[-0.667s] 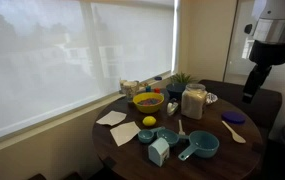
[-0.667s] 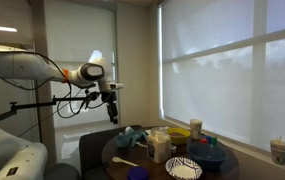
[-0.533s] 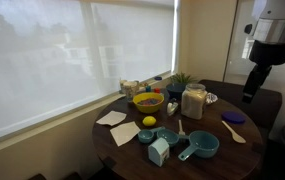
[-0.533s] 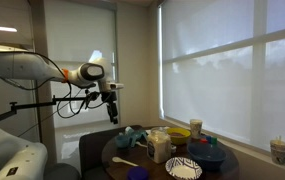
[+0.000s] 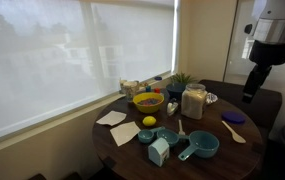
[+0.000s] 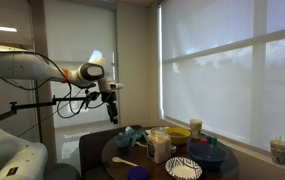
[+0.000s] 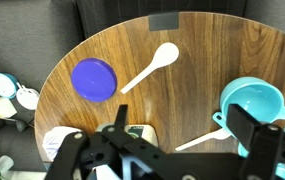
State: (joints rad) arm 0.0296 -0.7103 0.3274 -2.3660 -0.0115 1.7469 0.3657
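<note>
While nothing is held, the gripper is seen hanging in the air well above the edge of the round wooden table, and its fingers are shown spread wide apart and empty in the wrist view. Below it, a purple disc is seen lying flat on the wood. A white spoon is laid just beside the disc, its handle end nearest to it. Teal measuring cups are placed well apart from both. Farther in, a glass jar, a yellow bowl and a lemon are shown in an exterior view.
</note>
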